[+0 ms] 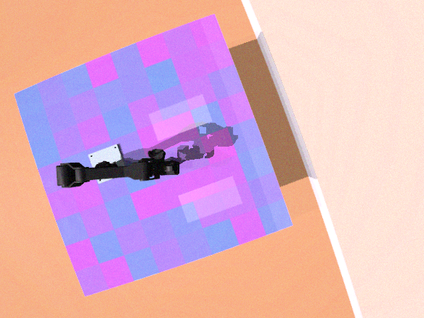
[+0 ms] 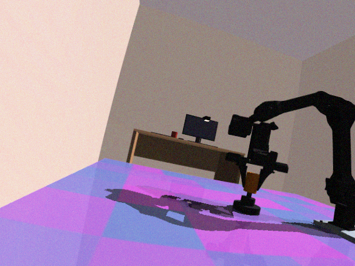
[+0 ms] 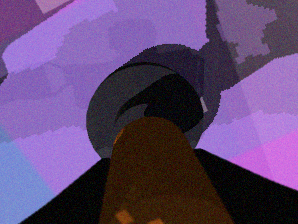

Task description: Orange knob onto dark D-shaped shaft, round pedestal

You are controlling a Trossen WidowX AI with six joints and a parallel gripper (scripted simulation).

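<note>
Checkered pink-blue tabletop (image 1: pixel 152 196) (image 2: pixel 158 243), black angular hand (image 2: pixel 251 182) (image 3: pixel 152 161) gripping smooth orange cylindrical knob (image 2: pixel 251 183) (image 3: pixel 152 170), dark round stepped pedestal (image 2: pixel 247 208) (image 3: pixel 102 110) beneath.

Office-like room: 1 desk (image 2: pixel 176 153) by the wall bears 1 monitor (image 2: pixel 200 127).

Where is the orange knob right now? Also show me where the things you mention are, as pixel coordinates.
In the exterior view, the orange knob (image 2: pixel 251 183) (image 3: pixel 150 170) is right of centre, upright between the gripper's (image 2: pixel 251 185) fingers, above the round pedestal (image 2: pixel 247 209) (image 3: pixel 102 112) with dark shaft (image 2: pixel 249 194) showing between.
</note>
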